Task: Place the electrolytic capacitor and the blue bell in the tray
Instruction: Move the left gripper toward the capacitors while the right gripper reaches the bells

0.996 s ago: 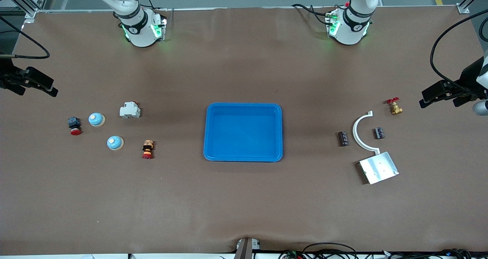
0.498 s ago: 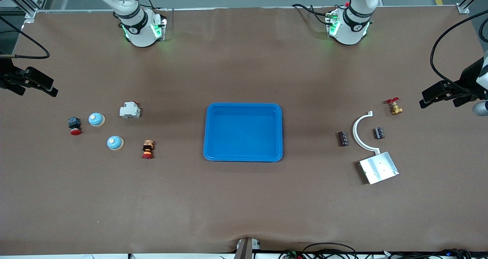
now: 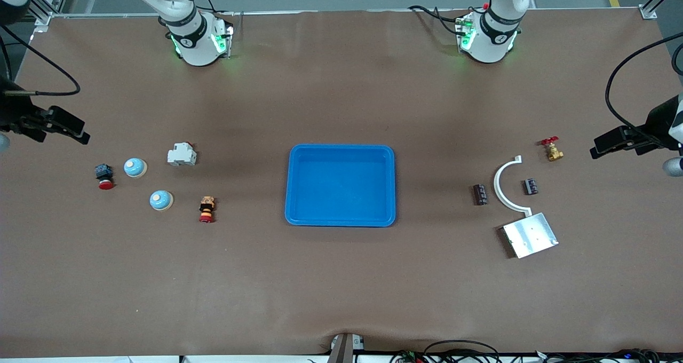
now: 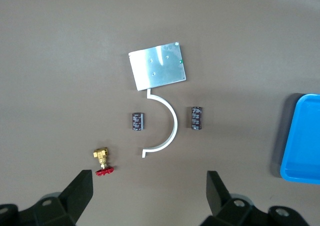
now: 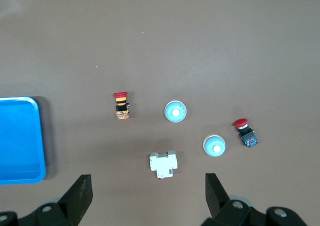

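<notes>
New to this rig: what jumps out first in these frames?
The bright blue tray in the middle of the brown table, with nothing in it. Toward the right arm's end sit two blue bells among red-capped buttons; toward the left arm's end, two dark capacitors flank a white curved bracket. Both grippers, left and right, hang open over those clusters.

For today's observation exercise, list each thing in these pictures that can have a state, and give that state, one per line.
Tray: empty, flat on the table.
Two capacitors: lying on their sides, untouched.
Two bells: upright, dome up, untouched.
Valve: lying on the table.
Metal plate: lying flat.
Left gripper: open, holding nothing, over the table near the valve.
Right gripper: open, holding nothing, over the table near the bells.
</notes>
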You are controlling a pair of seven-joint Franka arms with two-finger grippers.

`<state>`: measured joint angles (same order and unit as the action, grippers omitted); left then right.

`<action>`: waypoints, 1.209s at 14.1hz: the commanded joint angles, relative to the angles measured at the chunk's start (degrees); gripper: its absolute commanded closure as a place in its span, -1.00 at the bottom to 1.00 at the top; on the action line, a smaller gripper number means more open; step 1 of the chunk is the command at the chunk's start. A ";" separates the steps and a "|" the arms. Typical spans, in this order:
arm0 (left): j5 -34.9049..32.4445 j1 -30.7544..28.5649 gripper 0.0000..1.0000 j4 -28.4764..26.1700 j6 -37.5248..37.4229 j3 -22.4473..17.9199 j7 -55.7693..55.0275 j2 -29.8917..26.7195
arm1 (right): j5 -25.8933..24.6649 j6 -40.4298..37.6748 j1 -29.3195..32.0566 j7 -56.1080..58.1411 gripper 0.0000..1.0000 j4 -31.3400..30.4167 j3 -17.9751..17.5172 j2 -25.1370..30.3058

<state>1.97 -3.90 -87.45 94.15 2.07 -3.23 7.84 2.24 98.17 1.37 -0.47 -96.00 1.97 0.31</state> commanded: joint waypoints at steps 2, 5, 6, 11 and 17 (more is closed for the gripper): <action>-0.56 -1.10 -1.00 -3.15 0.33 0.12 0.41 1.48 | 1.01 5.17 3.10 7.48 -1.00 -8.13 0.23 1.80; -0.74 -2.25 -1.00 -9.12 5.49 0.21 0.76 1.83 | 1.01 8.09 5.47 10.22 -1.00 -13.06 0.31 1.80; -0.74 -2.16 -1.00 -11.15 7.78 0.21 0.68 1.92 | 0.92 8.09 5.66 10.66 -1.00 -14.64 0.31 1.97; -2.58 -2.16 -1.00 -18.19 13.24 0.12 0.76 4.72 | 0.92 11.77 8.12 10.93 -1.00 -20.79 0.31 1.97; -2.59 -3.65 -1.00 -24.35 22.56 0.12 0.50 7.80 | 0.92 18.89 10.14 16.47 -1.00 -27.04 0.31 2.41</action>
<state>0.56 -6.83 -110.38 114.25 2.02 -2.97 15.04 2.24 115.67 10.46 14.30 -120.15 2.82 0.31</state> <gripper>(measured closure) 0.000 0.000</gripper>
